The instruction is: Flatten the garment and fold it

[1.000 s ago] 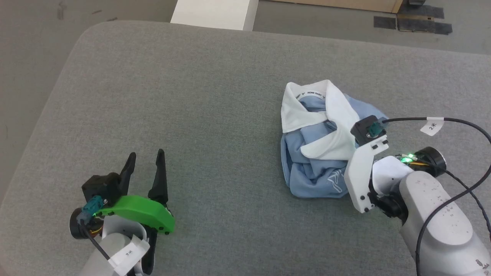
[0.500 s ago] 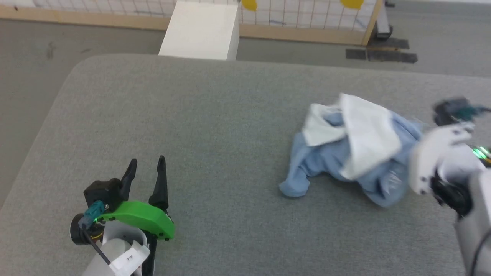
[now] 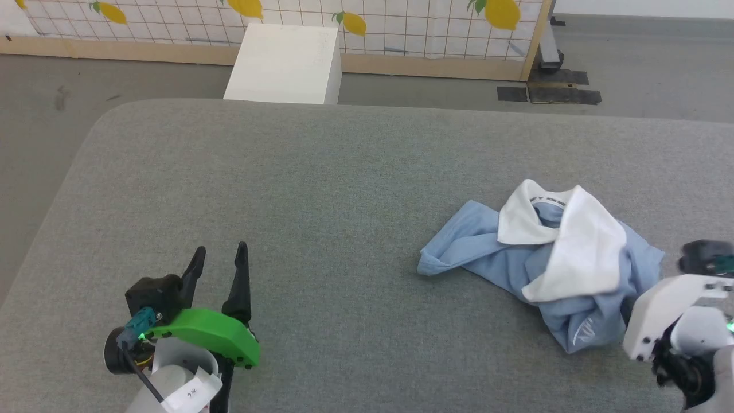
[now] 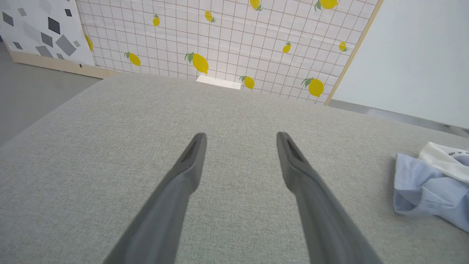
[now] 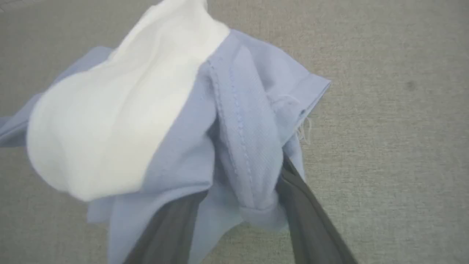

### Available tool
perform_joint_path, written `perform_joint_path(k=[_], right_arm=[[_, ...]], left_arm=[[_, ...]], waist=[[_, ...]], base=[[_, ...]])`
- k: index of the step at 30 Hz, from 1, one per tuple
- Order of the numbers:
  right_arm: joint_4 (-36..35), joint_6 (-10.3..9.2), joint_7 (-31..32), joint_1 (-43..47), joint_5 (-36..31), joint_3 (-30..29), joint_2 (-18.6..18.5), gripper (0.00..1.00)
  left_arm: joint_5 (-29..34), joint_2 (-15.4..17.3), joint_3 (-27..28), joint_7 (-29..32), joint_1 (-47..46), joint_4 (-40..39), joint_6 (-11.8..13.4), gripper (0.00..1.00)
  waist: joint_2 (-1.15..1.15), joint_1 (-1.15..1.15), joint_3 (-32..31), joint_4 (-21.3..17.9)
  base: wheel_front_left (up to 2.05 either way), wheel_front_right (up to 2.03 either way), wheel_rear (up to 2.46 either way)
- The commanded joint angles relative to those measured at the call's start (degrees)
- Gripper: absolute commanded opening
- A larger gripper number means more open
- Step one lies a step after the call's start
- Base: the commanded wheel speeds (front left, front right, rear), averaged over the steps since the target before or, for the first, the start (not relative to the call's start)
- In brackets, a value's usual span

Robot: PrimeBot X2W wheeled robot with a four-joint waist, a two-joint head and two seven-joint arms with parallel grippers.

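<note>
The garment (image 3: 573, 258) is a light blue polo shirt with a white collar, lying crumpled on the right of the grey padded table (image 3: 321, 189). One blue part trails out to its left. My right arm's white wrist housing (image 3: 659, 310) sits at the shirt's right edge. In the right wrist view my right gripper (image 5: 243, 176) has its fingers spread, with a blue seamed fold of the garment (image 5: 238, 110) lying between them and covering the tips. My left gripper (image 3: 221, 249) rests open and empty at the lower left, far from the garment (image 4: 425, 183).
A white box (image 3: 281, 57) stands on the floor beyond the table's far edge. Behind it runs a lemon-print grid panel (image 3: 401, 23). The table's rounded far-left corner (image 3: 109, 120) drops to grey floor.
The head camera has tilted up. The garment has loosened from a tight bundle, and a blue part now trails left. My right wrist sits further right at the shirt's edge. The left arm is still.
</note>
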Motion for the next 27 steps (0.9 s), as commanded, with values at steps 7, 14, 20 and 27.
perform_joint_path(k=[7,14,20,27], right_arm=[[-6.7,0.21,-15.0,2.4,1.2,-6.2,3.4,1.00],[-7.4,0.21,-22.7,6.2,3.9,-9.0,4.2,1.00],[-6.1,0.21,-25.6,6.9,5.4,-10.2,4.2,1.00],[-6.4,0.21,-25.0,5.7,4.7,-10.0,4.2,1.00]], left_arm=[[-0.6,0.6,-0.2,0.7,1.1,-0.4,0.6,1.00],[-0.9,0.4,-0.7,0.8,2.0,-0.8,0.9,1.00],[-1.4,-0.8,-2.2,2.2,0.5,-1.4,-0.1,1.00],[-1.2,-5.5,-8.5,12.1,-12.1,1.1,-3.3,1.00]], waist=[[0.00,0.00,-1.8,-0.3],[0.00,0.00,-3.2,-1.1],[0.00,0.00,-3.7,-2.2],[0.00,0.00,-1.6,-4.3]], base=[[0.00,0.00,0.00],[0.00,0.00,0.00],[0.00,0.00,0.00],[0.00,0.00,0.00]])
